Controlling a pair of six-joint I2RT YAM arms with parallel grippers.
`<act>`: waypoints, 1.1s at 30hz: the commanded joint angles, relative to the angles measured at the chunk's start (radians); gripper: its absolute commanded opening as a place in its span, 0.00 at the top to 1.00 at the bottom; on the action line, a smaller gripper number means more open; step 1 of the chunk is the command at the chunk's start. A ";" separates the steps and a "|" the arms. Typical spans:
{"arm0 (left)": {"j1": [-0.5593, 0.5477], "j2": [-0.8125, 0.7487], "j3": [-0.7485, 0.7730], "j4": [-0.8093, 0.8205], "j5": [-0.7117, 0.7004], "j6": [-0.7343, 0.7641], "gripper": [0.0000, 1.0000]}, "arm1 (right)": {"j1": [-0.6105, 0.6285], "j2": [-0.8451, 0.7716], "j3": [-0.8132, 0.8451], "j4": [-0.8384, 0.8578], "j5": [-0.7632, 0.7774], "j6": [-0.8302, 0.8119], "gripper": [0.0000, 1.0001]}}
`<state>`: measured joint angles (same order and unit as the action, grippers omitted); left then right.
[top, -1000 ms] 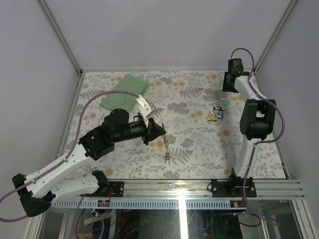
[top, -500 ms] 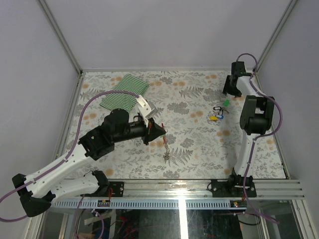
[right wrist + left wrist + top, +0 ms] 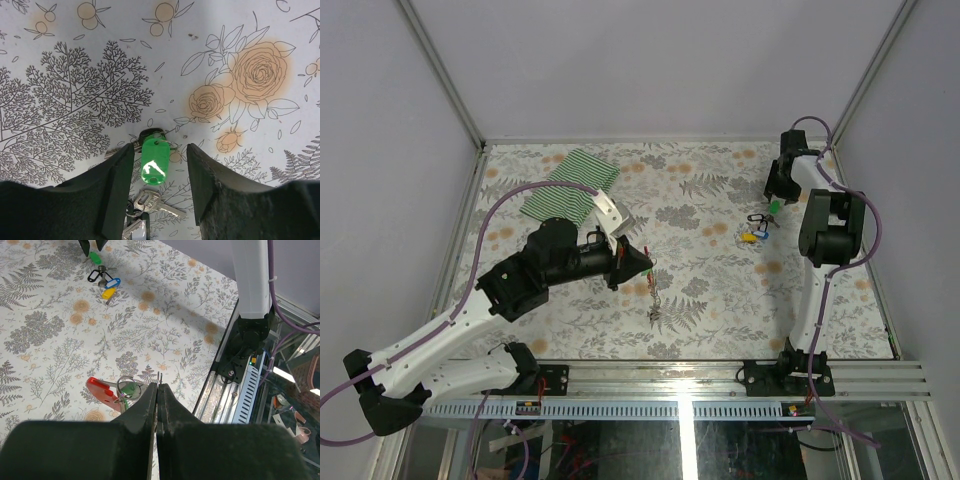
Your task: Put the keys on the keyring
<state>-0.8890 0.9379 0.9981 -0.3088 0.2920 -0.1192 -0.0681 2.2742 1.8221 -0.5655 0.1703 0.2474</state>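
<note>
Right wrist: right fingers (image 3: 117, 190) stood spread open, straddling the green-tagged key (image 3: 154, 162) on the worktop (image 3: 240, 30), ungripped. Left fingers (image 3: 145, 407) clenched on the keyring (image 3: 123, 385); red tag (image 3: 101, 390) hung there. Threading apparently mostly left.

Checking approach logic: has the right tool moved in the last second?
Yes. The right tool has closed in on the green tag, now straddling it.

- keys (image 3: 150, 200): small, silvery, bunched flat on tabletop (image 3: 710, 290), far right side
- green tag (image 3: 154, 163) at bunch's far end
- blue tag (image 3: 111, 283) and yellow tag (image 3: 108, 292) at near end
- keyring (image 3: 123, 386): thin silvery loop with red piece (image 3: 101, 389), left of tabletop centre, seemingly dangling from shut left tool (image 3: 158, 386)
- second green tag (image 3: 131, 388) touching loop
</note>
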 commanded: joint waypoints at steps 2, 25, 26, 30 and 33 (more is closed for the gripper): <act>0.007 -0.017 0.035 0.027 0.000 -0.014 1.00 | 0.001 0.023 0.045 -0.021 -0.031 0.008 0.49; 0.006 -0.018 0.036 0.030 0.007 -0.022 1.00 | -0.028 0.033 0.007 -0.043 -0.100 0.007 0.58; 0.008 -0.017 0.037 0.029 0.008 -0.022 1.00 | -0.028 0.032 0.005 -0.042 -0.101 0.006 0.58; 0.006 -0.017 0.040 0.031 0.009 -0.023 1.00 | -0.030 0.033 0.001 -0.045 -0.093 0.001 0.58; 0.006 -0.015 0.039 0.032 0.011 -0.023 1.00 | -0.030 0.031 0.001 -0.050 -0.081 -0.008 0.60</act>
<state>-0.8890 0.9375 0.9981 -0.3092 0.2928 -0.1326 -0.0933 2.2753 1.8198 -0.5949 0.0856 0.2474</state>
